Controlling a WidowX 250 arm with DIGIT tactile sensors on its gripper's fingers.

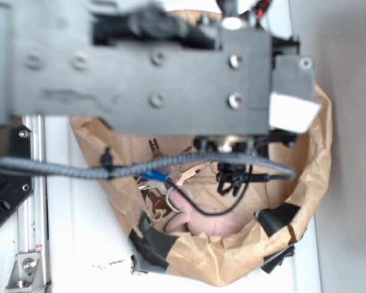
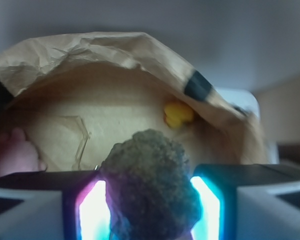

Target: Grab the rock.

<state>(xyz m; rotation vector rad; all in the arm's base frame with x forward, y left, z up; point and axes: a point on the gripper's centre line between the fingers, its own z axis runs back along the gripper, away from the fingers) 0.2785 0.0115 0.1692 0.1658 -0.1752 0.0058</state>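
The arm hangs over the paper bag (image 1: pixel 305 183), its tool (image 2: pixel 149 200) clamped around the rock (image 2: pixel 150 185); what looks like a duck (image 2: pixel 177 115) blurs at 1 o'clock.

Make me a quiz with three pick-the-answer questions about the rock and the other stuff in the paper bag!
1. Where is the rock?
A. Between the gripper fingers
B. Under the keys
C. Outside the bag

2. What colour is the small toy at the back of the paper bag?
A. Green
B. Yellow
C. Blue

3. What is the gripper doing?
A. Open wide and empty
B. Shut on the pink lump
C. Shut on the rock

Answers: 1 A, the rock sits between both lit pads. 2 B, it looks yellow. 3 C, the pads press its sides.
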